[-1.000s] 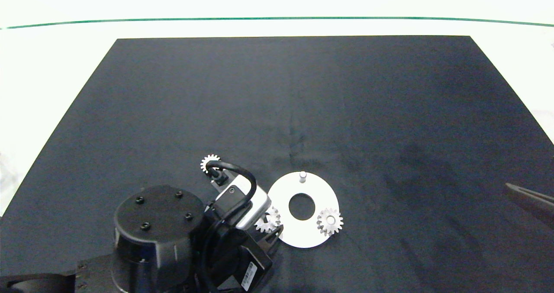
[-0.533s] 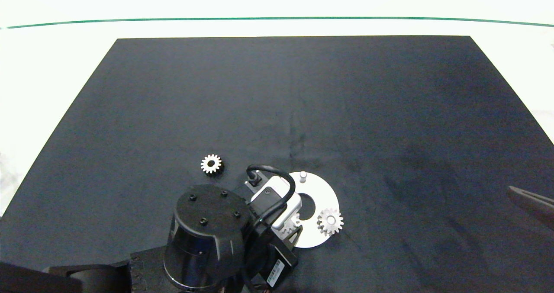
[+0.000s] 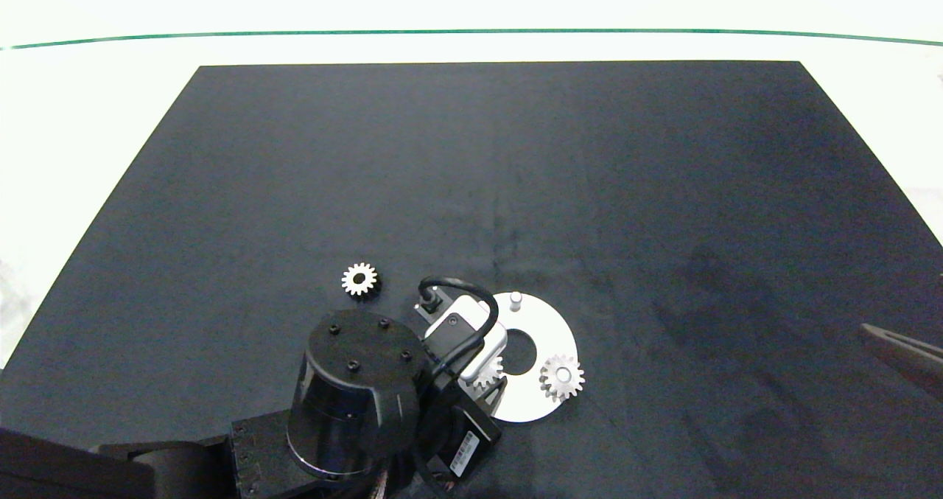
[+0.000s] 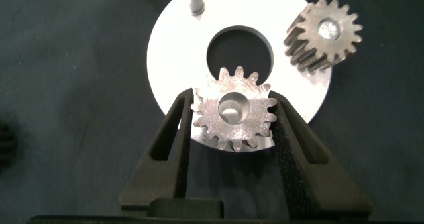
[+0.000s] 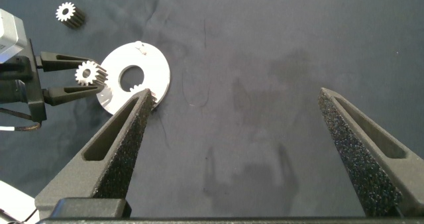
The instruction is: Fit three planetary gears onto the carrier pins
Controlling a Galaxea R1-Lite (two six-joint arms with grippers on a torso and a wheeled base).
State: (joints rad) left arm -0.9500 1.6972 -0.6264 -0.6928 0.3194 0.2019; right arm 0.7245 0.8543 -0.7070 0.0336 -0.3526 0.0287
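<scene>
Left gripper [image 4: 233, 121], clamped on a small silvery spur gear [image 4: 233, 117], had carried it from the flat white disc's [image 3: 547, 320] 9 o'clock rim over its 7 o'clock pin | second gear [image 3: 562, 377] seated at 4 o'clock, third [image 3: 359, 278] loose | right gripper [image 5: 242, 134] wide open, empty.

Black mat [image 3: 516, 152] on a white table [image 3: 88, 116] (thin green line [image 3: 471, 32] beyond) — bright, even light

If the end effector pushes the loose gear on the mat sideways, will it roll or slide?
The loose gear lies flat on the black mat, so it would probably slide, not roll. It looks like solid metal, likely stiff and heavy for its size. Its teeth may catch the cloth slightly.
</scene>
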